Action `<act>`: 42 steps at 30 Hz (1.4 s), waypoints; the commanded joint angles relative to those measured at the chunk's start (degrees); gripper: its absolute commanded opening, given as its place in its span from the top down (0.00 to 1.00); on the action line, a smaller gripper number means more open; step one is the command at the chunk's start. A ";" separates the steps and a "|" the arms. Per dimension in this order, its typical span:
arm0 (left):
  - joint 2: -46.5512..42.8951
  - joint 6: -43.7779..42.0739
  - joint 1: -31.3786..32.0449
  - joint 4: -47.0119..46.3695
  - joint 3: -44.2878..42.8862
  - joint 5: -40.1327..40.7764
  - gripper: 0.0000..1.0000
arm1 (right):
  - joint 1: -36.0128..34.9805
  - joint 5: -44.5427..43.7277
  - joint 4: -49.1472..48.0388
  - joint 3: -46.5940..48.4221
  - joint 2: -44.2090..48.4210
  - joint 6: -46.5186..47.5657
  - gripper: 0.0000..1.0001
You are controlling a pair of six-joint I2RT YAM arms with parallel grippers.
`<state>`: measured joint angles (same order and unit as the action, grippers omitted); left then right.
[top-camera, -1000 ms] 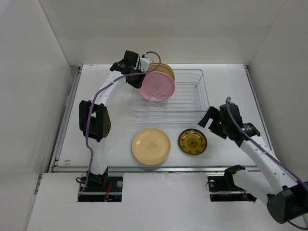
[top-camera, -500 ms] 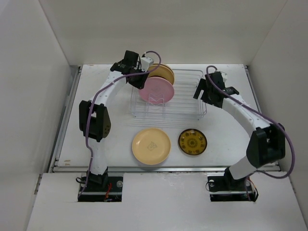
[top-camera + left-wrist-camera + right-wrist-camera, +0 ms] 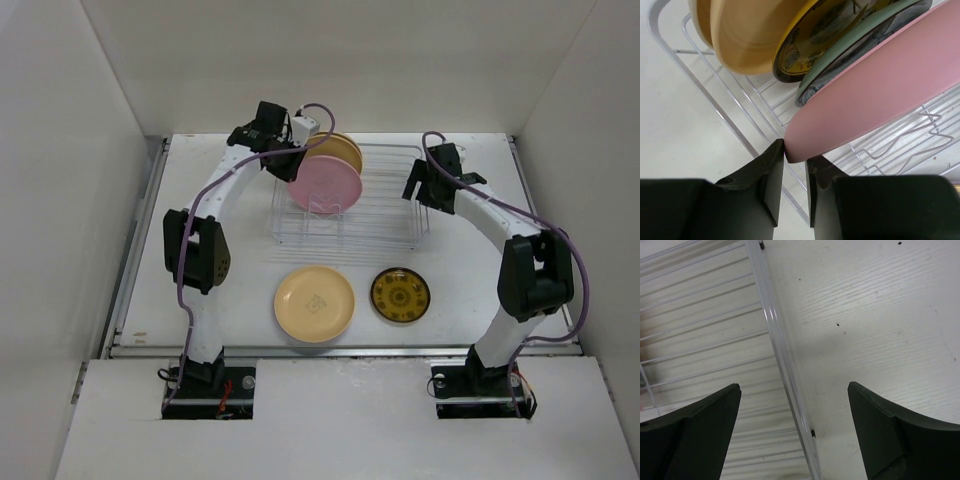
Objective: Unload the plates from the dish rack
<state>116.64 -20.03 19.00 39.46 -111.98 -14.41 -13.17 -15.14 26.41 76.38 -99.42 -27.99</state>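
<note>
The dish rack [image 3: 385, 215] stands at the back middle of the table. A pink plate [image 3: 325, 182] leans at its left end, in front of yellow-orange plates [image 3: 347, 150]. My left gripper [image 3: 292, 172] is shut on the pink plate's [image 3: 880, 95] rim, one finger on each side of the edge [image 3: 795, 150]. Behind the pink plate stand a teal plate [image 3: 852, 52], a dark patterned plate [image 3: 807, 52] and a cream plate [image 3: 740, 35]. My right gripper [image 3: 413, 192] stands open astride the rack's clear right wall [image 3: 771, 320], fingertips apart [image 3: 794, 385] and holding nothing.
A yellow-orange plate [image 3: 314, 303] and a small dark brown-gold plate [image 3: 400, 294] lie flat on the table in front of the rack. White walls close in the table on the left, back and right. The rack's wire edge [image 3: 730, 117] runs just under my left fingers.
The right arm swung from the table's front right up to the rack's right wall. The left gripper loosened and closed again on the pink plate's rim; the plate shifted slightly.
</note>
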 commanded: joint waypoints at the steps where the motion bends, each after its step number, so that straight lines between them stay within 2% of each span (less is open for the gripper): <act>1: -2.37 1.31 -0.37 0.35 -4.30 -1.93 1.00 | 0.16 1.07 -4.96 1.33 -0.43 1.27 0.09; 7: -7.47 0.78 -0.37 -0.26 -4.30 -3.07 1.00 | 0.16 1.07 -6.29 0.61 -2.09 2.41 0.25; 18: -11.52 6.94 -0.37 -0.26 -6.23 -3.60 1.00 | 0.16 3.35 -6.90 0.61 -3.24 2.94 0.25; 21: -11.52 4.48 -0.37 -0.79 -2.38 -4.39 1.00 | 0.16 3.36 -6.90 0.61 -3.24 2.94 0.25; 26: -10.38 0.70 -0.37 -0.79 -0.96 -5.71 1.00 | 0.16 3.97 -6.90 0.61 -2.46 4.42 0.25; 28: -9.76 0.70 -0.37 0.35 -2.00 -4.76 1.00 | 0.16 5.46 -7.86 -0.26 0.43 6.10 0.20; 30: -9.15 2.00 -0.37 1.32 -2.79 -1.59 1.00 | -0.36 3.29 -10.31 -2.45 5.78 9.17 0.08; 32: -9.15 3.41 -0.37 2.11 -2.80 1.57 0.92 | -0.37 1.43 -11.82 -3.08 9.49 12.67 0.01; 33: -9.15 4.29 -0.37 2.11 -2.80 4.37 0.73 | -1.06 0.73 -12.43 -3.69 11.24 14.17 0.01; 36: -9.76 9.38 -1.69 2.11 -2.27 9.04 0.38 | -3.70 0.72 -16.12 -3.69 16.61 21.62 0.01; 37: -9.76 10.53 -2.73 2.11 -1.49 9.05 0.23 | -5.88 3.51 -17.00 -3.69 17.15 23.66 0.01; 39: -7.84 12.21 -3.88 5.43 -2.09 9.05 0.18 | -7.83 9.30 -17.80 -1.86 15.85 30.32 0.00; 41: -4.34 12.91 -4.41 8.60 -3.58 7.57 0.18 | -10.02 19.20 -14.22 2.34 12.95 33.95 0.00; 42: -3.18 12.91 -4.41 11.66 -4.98 6.60 0.21 | -10.56 21.44 -13.07 3.76 9.54 35.10 0.00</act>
<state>109.71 -10.11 15.51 44.23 -114.56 -8.12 -21.54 -5.26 13.17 76.62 -83.68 -2.28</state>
